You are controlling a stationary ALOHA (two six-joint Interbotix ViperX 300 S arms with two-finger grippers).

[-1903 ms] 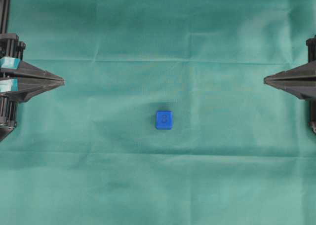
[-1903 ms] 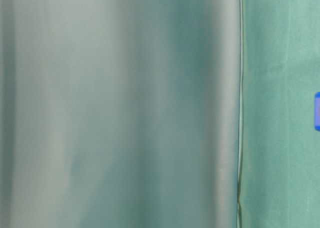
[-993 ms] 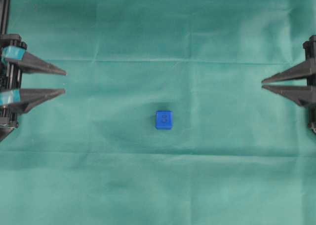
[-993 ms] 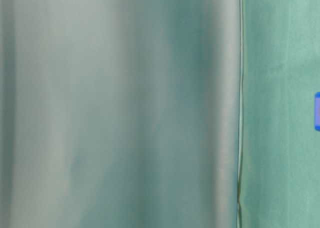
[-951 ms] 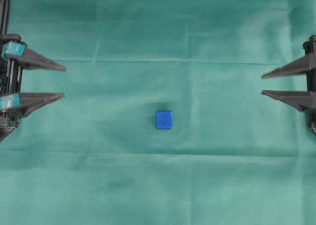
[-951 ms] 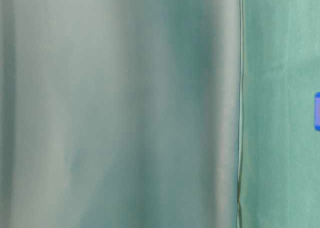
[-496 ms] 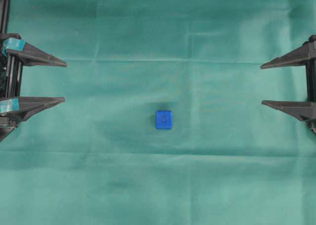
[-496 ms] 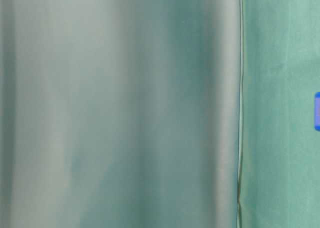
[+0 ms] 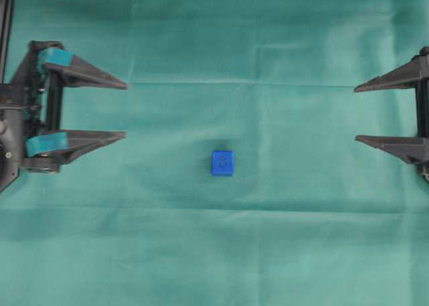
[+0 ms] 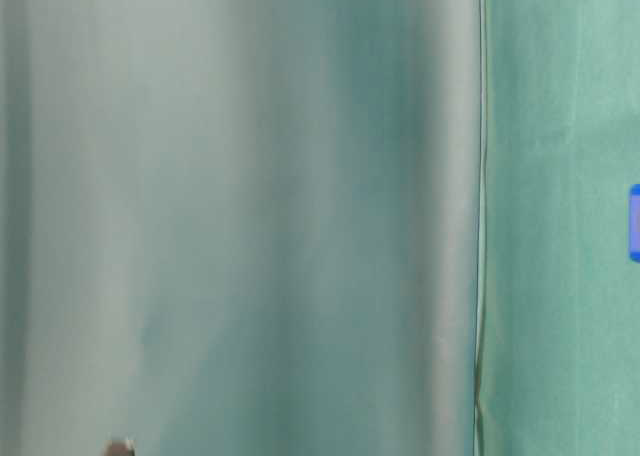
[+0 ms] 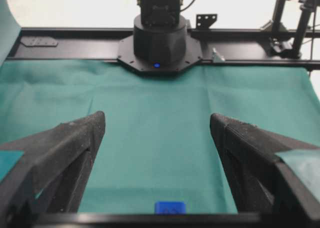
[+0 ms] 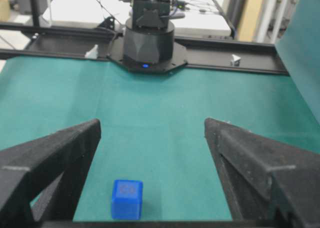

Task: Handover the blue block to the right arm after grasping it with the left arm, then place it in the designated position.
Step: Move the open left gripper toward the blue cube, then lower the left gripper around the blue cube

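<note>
1. Since half a second ago, my left gripper [image 9: 125, 109] has come further in from the left edge of the overhead view, so more of its wrist now shows; my right gripper [image 9: 356, 114] and the blue block [image 9: 222, 163] sit where they were.
2. At the left, my left gripper's 2 fingers, teal pads [image 9: 55, 57] at their roots, stand wide apart, tips pointing level toward the middle, holding nothing.
3. From the left wrist view, the green cloth [image 11: 160, 123] fills the gap between those fingers [image 11: 65, 143], and the block [image 11: 170, 207] shows low in the frame, in line with the gap but well ahead of the tips.
4. Near the centre of the overhead view the block rests flat on the cloth [image 9: 214, 252], well apart from both grippers. It is a cube, so it has no long axis; its top face carries a dark "8", upright as that view sees it, and its edges run square to the frame.
5. At the right, my right gripper's 2 plain black fingers are likewise spread wide and empty, tips pointing toward the middle.
6. From the right wrist view, the block [image 12: 127, 199] lies left of the gap's centre, nearer the left-hand finger [image 12: 55, 158].
</note>
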